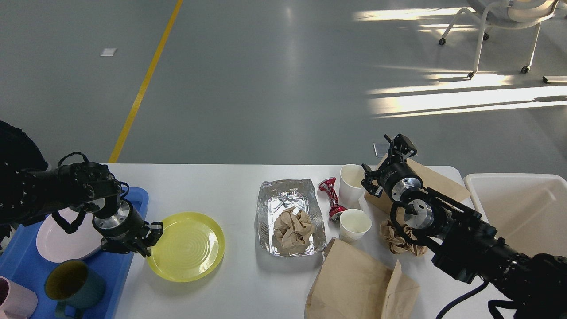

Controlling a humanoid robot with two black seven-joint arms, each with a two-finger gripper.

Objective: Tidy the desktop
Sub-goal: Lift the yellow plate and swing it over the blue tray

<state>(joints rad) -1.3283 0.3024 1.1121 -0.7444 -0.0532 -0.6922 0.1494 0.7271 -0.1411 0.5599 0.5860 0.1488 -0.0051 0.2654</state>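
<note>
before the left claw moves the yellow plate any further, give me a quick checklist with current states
1. Left claw closed on yellow plate rim: ok, it pinches the left edge.
2. Plate lifted off the desktop: cannot tell.
3. Room in blue tray: not ok, white plate and green mug fill most of it.
4. Foil tray apart from the plate: ok, a gap shows.
5. Right claw out of the way: ok, far right above the paper bag.

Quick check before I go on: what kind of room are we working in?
Probably a lab or industrial hall: bare grey floor with a yellow line, a wheeled chair, and the desktop strewn with litter.
</note>
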